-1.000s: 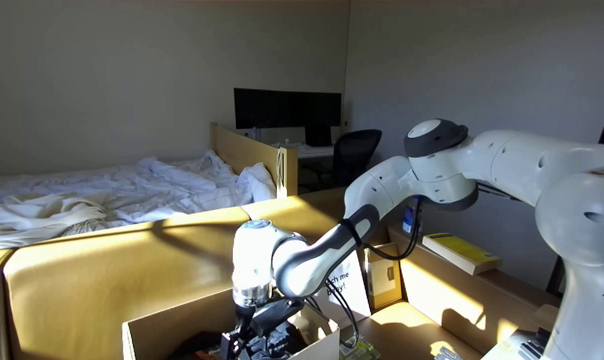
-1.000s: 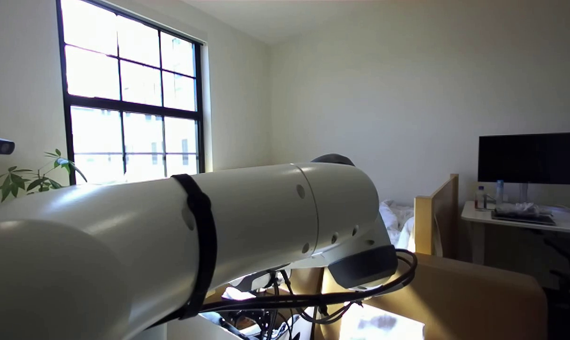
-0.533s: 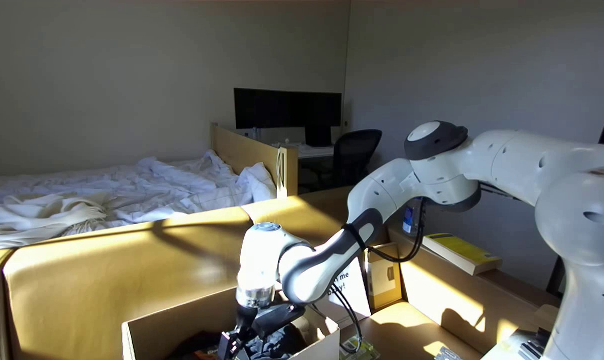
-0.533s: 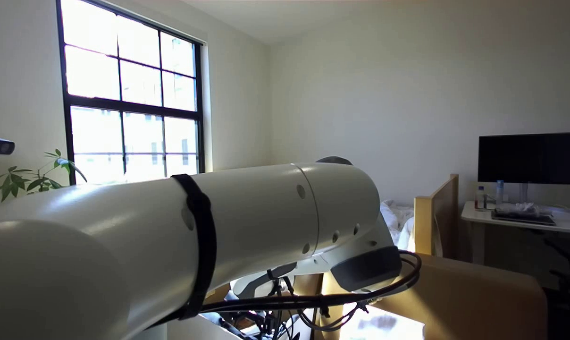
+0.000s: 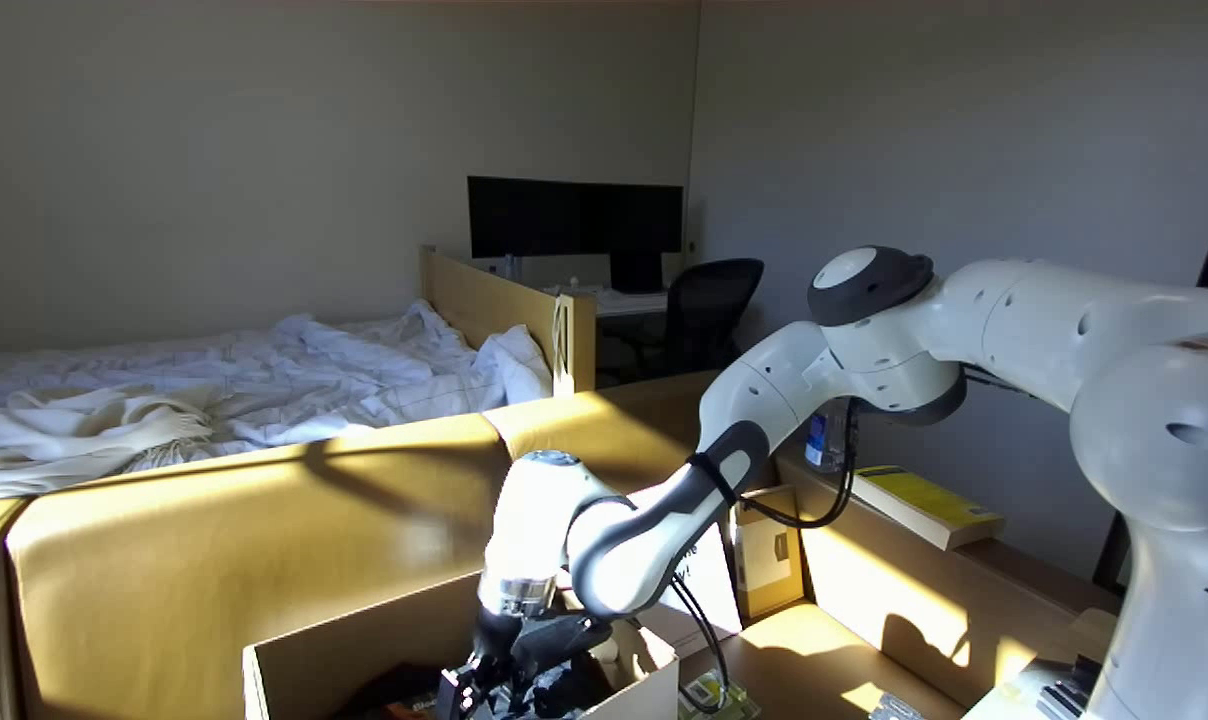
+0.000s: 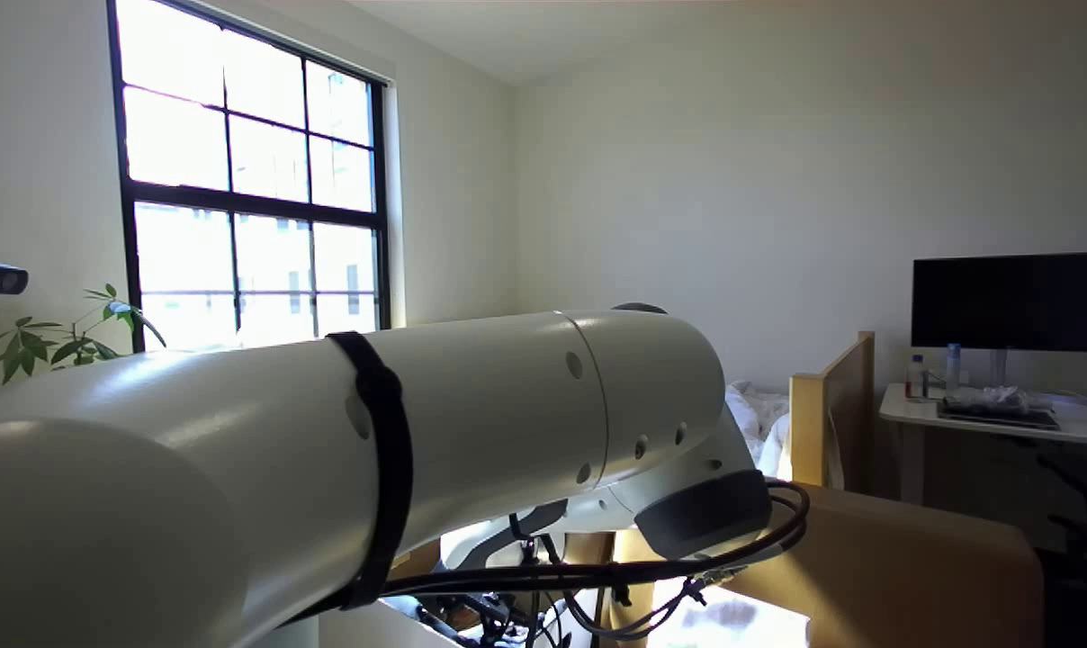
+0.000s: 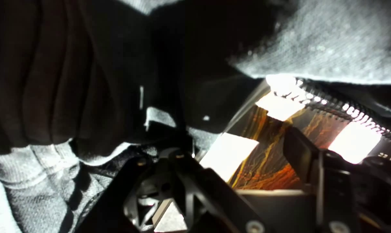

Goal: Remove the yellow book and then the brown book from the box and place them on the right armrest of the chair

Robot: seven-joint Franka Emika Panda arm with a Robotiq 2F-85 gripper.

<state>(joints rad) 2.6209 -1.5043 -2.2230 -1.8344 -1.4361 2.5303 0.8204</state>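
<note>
Second Pick: Securing the Grasp

Status: In an exterior view, the yellow book (image 5: 929, 500) rests on the right armrest (image 5: 1036, 578), to the right of the cardboard box (image 5: 364, 650) and well apart from it; that transfer is judged complete. The gripper (image 7: 232, 147) is inside the box, its fingers (image 7: 299, 145) standing apart; nothing is visibly clamped between them. The spiral-bound book (image 7: 266, 155), judged to be the brown book, lies in the box beside grey cloth (image 7: 331, 45); one finger overlaps its glossy cover in the wrist view.

Procedure:
1. Set the fingers on opposite faces of the book, across its thickness.
2. Keep cloth out of the gap.
3. Close slowly and take a deep bite; a glossy cover is likely to slip in a shallow hold.
4. Check the hold, then raise straight up until the book clears the box walls.

Caution: the coil binding (image 7: 347, 108) could snag on the cloth.
</note>
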